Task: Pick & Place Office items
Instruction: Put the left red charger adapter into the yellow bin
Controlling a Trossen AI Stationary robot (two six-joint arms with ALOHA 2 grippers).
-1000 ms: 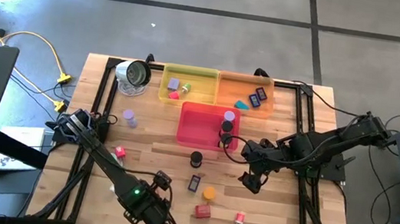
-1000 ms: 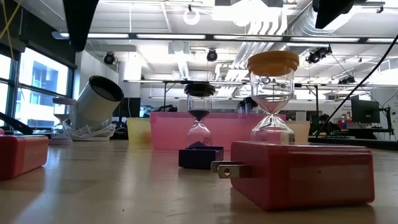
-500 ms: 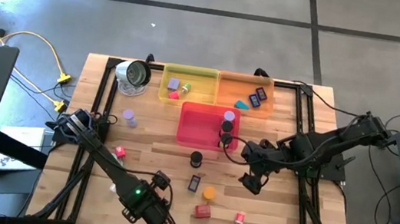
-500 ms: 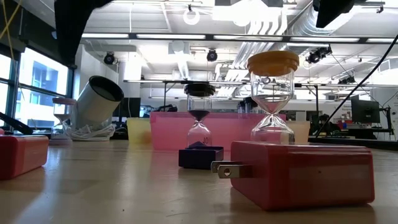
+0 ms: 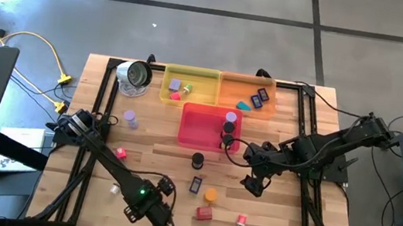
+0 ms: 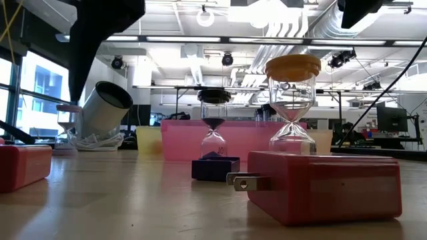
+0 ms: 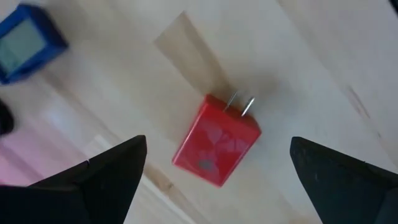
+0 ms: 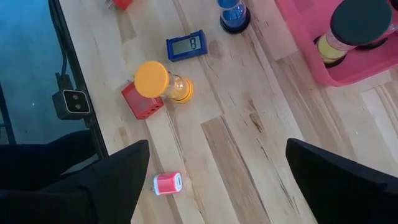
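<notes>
Since the earlier frames, only the left arm shifted: left tool (image 5: 159,218) sank and turned slightly near the lower edge of the high frame, and its dark bulk spread wider across the upper left of the low frame; right arm and all items unchanged. Left tool fingers (image 7: 106,177) spread wide apart, holding nothing, hovering over a red plug block (image 7: 216,149) lying with prongs out on the worktop (image 5: 273,224), a blue clock piece (image 7: 25,42) at the upper left of that wrist frame. Right tool (image 5: 253,185) at centre right of the high frame, fingers likewise wide apart and empty, above bare wood. Counted in the high frame: three trays, yellow (image 5: 205,74), orange (image 5: 238,86) and pink (image 5: 200,127); one silver-rimmed round object (image 5: 135,74) at upper left; one lilac cylinder (image 5: 130,118) at left; three black-topped hourglasses (image 5: 197,160); one orange-topped hourglass (image 5: 210,195); two small pink pieces (image 5: 120,152), (image 5: 241,221).
</notes>
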